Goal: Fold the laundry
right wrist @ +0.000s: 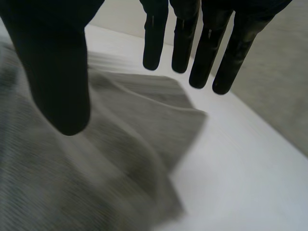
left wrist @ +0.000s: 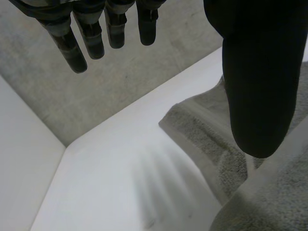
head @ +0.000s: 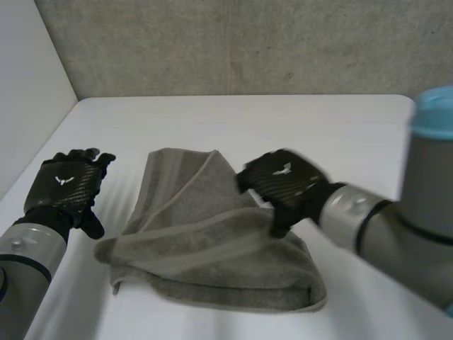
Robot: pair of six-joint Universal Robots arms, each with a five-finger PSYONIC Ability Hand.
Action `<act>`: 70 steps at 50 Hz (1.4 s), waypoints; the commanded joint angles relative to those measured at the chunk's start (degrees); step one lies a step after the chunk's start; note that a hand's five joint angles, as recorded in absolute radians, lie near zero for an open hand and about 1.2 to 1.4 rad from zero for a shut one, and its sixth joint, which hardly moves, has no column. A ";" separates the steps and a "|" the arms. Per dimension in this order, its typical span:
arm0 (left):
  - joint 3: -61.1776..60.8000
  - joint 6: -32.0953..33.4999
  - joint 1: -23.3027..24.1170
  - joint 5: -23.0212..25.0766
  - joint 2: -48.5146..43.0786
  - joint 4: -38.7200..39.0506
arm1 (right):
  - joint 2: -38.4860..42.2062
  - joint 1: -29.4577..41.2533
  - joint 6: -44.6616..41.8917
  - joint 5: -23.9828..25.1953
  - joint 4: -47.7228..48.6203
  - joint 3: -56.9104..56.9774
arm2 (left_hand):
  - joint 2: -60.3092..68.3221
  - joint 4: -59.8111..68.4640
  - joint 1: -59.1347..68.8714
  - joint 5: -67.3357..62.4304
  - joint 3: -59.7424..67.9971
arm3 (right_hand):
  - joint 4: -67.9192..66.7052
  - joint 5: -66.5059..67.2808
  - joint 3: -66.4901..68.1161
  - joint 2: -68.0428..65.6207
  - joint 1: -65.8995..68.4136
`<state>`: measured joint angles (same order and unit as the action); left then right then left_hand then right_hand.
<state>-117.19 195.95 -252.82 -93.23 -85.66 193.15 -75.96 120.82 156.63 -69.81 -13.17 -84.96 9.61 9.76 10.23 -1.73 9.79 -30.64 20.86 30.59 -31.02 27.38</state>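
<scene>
Head view: a grey towel lies rumpled and partly folded in the middle of the white table. The left hand sits just beside the towel's left edge, while the right hand hangs over the towel's right half.

Left wrist view: the left hand has straight, relaxed fingers and grips nothing. The towel lies beside its thumb, with bare table under the fingers.

Right wrist view: the right hand is spread, its fingers straight and apart from the thumb, holding nothing. The towel lies below the palm, one corner reaching out under the fingertips onto the table.
</scene>
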 commanded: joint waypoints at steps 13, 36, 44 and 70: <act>-0.40 -6.64 -6.19 7.09 -1.26 -0.06 | 30.59 15.06 10.00 -0.59 -0.19 26.67 | 0.60 0.45 -0.01 1.51 0.43 | 6.43 -6.65 -6.38 6.81 -3.17; -0.93 -6.55 -6.19 7.18 -1.17 -0.06 | 39.93 16.02 9.83 -5.33 3.85 35.65 | 0.43 0.28 -0.18 1.68 0.26 | -49.35 49.14 49.40 -48.97 52.62; -0.93 -6.55 -6.11 7.18 -1.09 0.03 | 32.29 14.71 9.31 -10.16 5.87 36.27 | 0.43 0.28 -0.18 1.68 0.26 | -49.36 49.14 49.41 -48.98 52.62; -1.64 -6.46 -4.62 7.45 -0.73 -0.06 | 19.19 -16.49 -3.88 -19.75 13.08 20.02 | 0.43 0.28 -0.18 1.68 0.26 | -49.36 49.14 49.41 -48.98 52.62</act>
<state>-118.70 189.46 -258.20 -85.94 -86.41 193.16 -56.39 109.36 153.27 -89.47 -0.53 -61.07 9.51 9.62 10.23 -1.73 9.54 -68.34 55.90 67.64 -67.38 54.16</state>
